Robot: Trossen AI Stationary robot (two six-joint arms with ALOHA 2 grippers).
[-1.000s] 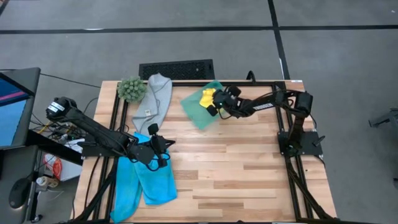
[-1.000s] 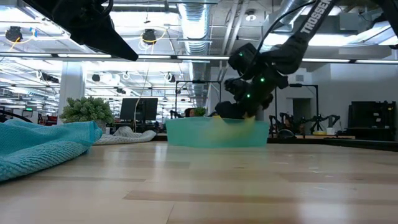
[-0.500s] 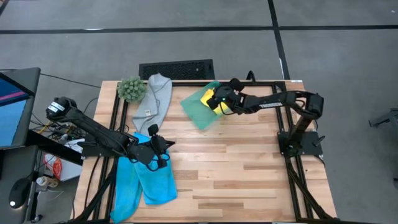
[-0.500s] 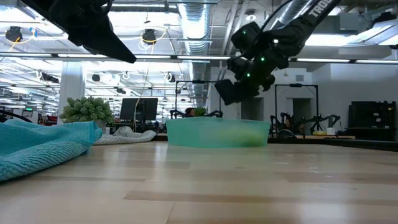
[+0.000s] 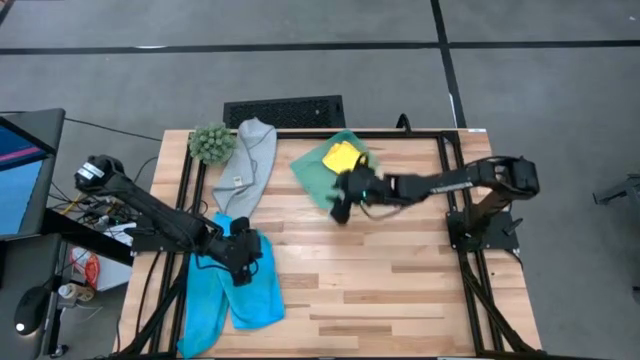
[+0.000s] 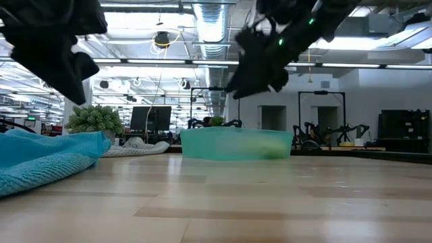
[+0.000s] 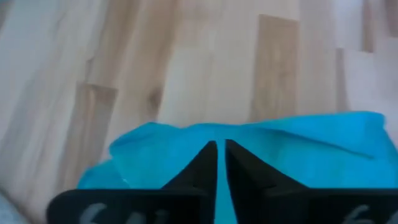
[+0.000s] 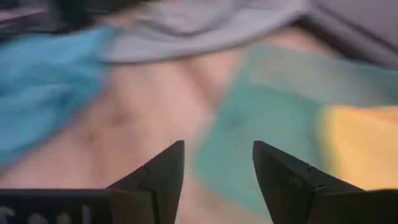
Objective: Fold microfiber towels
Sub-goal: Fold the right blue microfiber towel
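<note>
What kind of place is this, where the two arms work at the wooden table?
Probably a robotics lab in an open office: bare ceiling ducts and pipes overhead, a row of computer monitors behind the light plank wooden table, and similar metal robot rigs farther back.

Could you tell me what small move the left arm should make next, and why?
Probably lower and grasp the blue towel: the left tool hovers shut over it, while the yellow towel already lies in the tray, with the open right tool clear of it.
</note>
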